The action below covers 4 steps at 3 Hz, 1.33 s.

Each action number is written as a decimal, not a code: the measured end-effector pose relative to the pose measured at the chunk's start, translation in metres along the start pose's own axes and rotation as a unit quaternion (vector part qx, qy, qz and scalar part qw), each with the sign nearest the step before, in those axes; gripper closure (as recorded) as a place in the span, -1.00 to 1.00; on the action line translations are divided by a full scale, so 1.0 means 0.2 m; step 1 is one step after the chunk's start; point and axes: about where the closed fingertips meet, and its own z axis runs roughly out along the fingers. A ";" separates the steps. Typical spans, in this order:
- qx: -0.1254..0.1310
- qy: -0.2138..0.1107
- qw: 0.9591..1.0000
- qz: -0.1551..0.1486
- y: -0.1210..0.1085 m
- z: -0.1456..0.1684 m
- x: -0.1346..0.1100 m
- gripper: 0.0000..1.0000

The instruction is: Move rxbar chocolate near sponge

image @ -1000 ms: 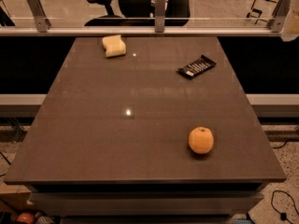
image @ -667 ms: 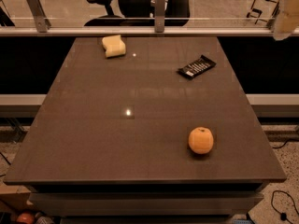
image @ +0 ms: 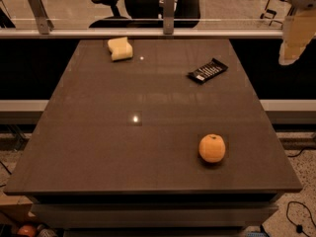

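Observation:
The rxbar chocolate, a flat black wrapper with white lettering, lies on the dark table at the far right, turned at an angle. The sponge, a pale yellow soft block, lies at the far left-centre near the back edge. My gripper hangs at the top right corner of the view, beyond the table's right edge, well to the right of and above the bar. It holds nothing that I can see.
A round orange fruit sits on the table at the front right. A glass rail with metal posts runs behind the table. An office chair stands beyond it. Cables lie on the floor at the lower right.
My gripper has come further into view at the top right, lower and more to the left than before. The bar, the sponge and the orange have not moved.

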 end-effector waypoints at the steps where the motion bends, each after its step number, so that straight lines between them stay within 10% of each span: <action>1: -0.020 -0.004 1.000 0.016 0.08 0.17 0.01 -1.00; 4: -0.107 -0.068 0.988 -0.085 -0.04 0.53 0.07 -1.00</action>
